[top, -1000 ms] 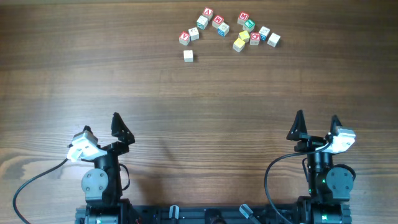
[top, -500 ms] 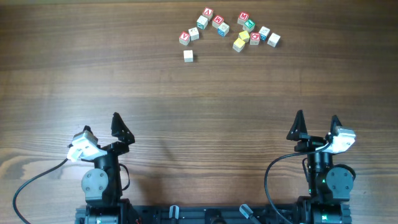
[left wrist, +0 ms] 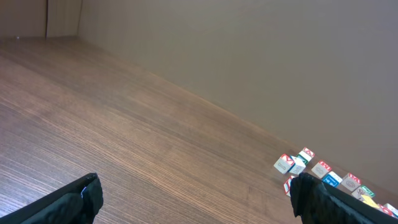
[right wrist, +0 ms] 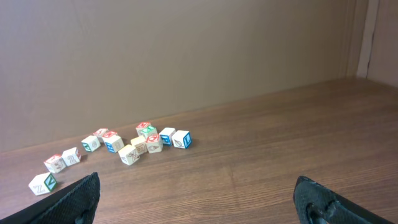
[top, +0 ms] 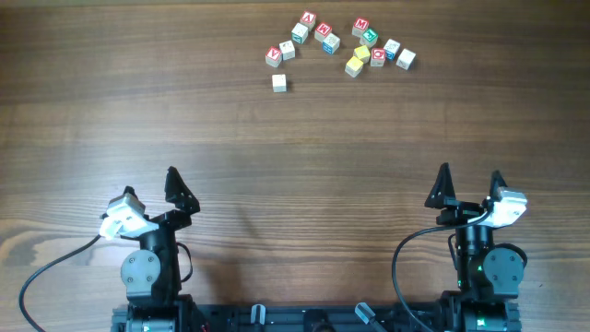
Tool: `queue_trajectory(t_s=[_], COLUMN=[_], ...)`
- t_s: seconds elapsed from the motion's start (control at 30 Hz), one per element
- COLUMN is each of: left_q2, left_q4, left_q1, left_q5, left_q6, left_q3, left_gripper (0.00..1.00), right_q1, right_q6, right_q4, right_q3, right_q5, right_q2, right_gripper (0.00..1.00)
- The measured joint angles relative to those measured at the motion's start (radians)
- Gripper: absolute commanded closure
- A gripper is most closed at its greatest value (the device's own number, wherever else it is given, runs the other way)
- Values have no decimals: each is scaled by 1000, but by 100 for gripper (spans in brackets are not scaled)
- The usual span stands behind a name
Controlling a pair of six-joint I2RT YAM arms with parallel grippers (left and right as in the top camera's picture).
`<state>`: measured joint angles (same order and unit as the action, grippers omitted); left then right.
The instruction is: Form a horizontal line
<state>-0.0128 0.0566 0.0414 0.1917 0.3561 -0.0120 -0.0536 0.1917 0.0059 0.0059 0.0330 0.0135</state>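
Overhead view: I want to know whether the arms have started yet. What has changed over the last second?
Nothing visibly changed. The wooden cube with the red V face, the pale whitish wooden cube nearer the arms and the other scattered letter cubes lie where they were. The left gripper and right gripper stay parked open near the base, holding nothing.

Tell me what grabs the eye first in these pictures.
A cluster of letter cubes with red, green, blue and yellow faces lies scattered at the far edge of the table, with one whitish cube apart on its near-left side. The left gripper and right gripper sit open at the near edge, far from them.
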Motion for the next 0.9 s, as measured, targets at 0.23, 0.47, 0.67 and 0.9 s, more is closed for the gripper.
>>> queue_trajectory(t_s=[0.23, 0.47, 0.67, 0.9], left_q2=[0, 0, 0, -16], left_q4=[0, -1, -17, 28], left_q1=[0, 0, 0, 0], left_q5=[0, -7, -86, -267], left_q6=[0, 0, 0, 0], left_q3=[0, 0, 0, -110], left_gripper=[0, 0, 0, 0], right_q1=[0, 0, 0, 0], right_q6=[0, 0, 0, 0], right_q4=[0, 0, 0, 0], right_q3=[0, 0, 0, 0], right_q5=[0, 0, 0, 0], right_q2=[0, 0, 0, 0], right_gripper=[0, 0, 0, 0])
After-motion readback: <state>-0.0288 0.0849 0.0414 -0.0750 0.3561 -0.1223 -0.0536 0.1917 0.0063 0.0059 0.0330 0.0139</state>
